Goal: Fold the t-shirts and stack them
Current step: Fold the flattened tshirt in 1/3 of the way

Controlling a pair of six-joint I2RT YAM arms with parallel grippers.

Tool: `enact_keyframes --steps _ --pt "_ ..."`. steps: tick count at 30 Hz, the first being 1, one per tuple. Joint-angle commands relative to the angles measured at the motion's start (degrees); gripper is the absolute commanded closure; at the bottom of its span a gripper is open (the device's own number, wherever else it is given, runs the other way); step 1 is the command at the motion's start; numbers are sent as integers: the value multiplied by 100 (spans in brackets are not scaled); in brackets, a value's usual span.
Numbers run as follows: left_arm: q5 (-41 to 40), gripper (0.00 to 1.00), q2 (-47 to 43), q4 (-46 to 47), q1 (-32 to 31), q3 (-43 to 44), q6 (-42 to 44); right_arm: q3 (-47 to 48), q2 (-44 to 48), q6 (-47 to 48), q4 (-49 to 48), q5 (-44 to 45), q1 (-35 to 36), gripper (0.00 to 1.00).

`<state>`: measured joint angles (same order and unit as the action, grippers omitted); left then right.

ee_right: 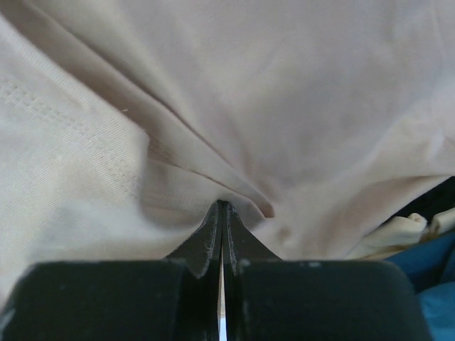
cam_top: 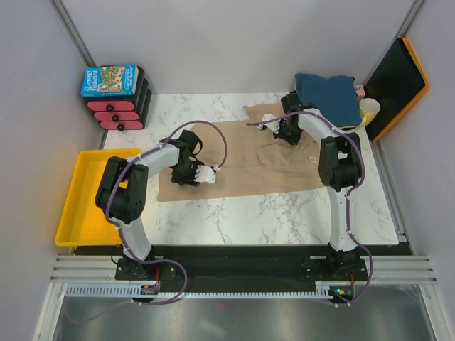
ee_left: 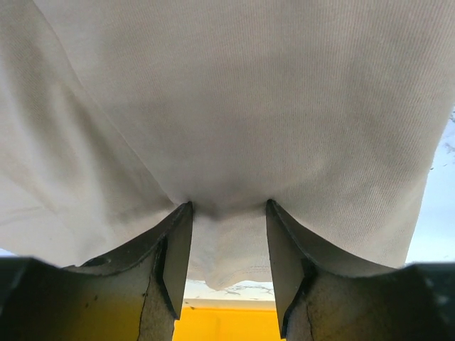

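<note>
At the far left we see a yellow tray [cam_top: 89, 206] against the edge of the marble table [cam_top: 284, 220]. Behind it, a blue picture-covered box [cam_top: 110, 80] sits on a stack of black and red cases [cam_top: 117, 110].

The left gripper [cam_top: 208, 175] is low over the left end of the tan t-shirt [cam_top: 270, 160], which lies spread across the middle of the table. In the left wrist view the left gripper [ee_left: 227, 209] has its jaws about half apart. The fingertips are on top of the shirt, and a bit of its edge shows in the gap, not yet squeezed. A strip of the tray [ee_left: 227, 323] shows below that edge.

Farther right, a small white label [cam_top: 311, 160] lies on the shirt near its right end. The right gripper [cam_top: 264, 122] is at the shirt's far edge, where the cloth is turned up into a fold. In the right wrist view the right gripper [ee_right: 222, 206] has its jaws pressed together. Creases in the tan cloth [ee_right: 284, 92] run straight into the tips, so we read it as pinching the shirt.

Past that gripper, a folded teal t-shirt [cam_top: 328, 96] rests at the table's far right corner, and it also shows at the lower right of the wrist view [ee_right: 434, 270]. Just beside it stands a pale yellow cup [cam_top: 370, 110]. A black board with an orange rim [cam_top: 398, 78] leans against the wall at the far right.
</note>
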<state>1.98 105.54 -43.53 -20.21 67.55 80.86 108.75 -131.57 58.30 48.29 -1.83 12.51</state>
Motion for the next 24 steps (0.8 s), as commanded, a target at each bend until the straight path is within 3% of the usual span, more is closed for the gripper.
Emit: enact_keyframes --steps 1,8,24 --pt "-154 47 363 460 70 -602 316 208 -123 14 -355 129 -21 100" --pt "-119 47 433 -243 70 -707 404 173 -176 -82 -654 340 -47 100" --pt "-145 47 336 -534 52 -998 176 -415 96 -240 -1173 877 -82 100"
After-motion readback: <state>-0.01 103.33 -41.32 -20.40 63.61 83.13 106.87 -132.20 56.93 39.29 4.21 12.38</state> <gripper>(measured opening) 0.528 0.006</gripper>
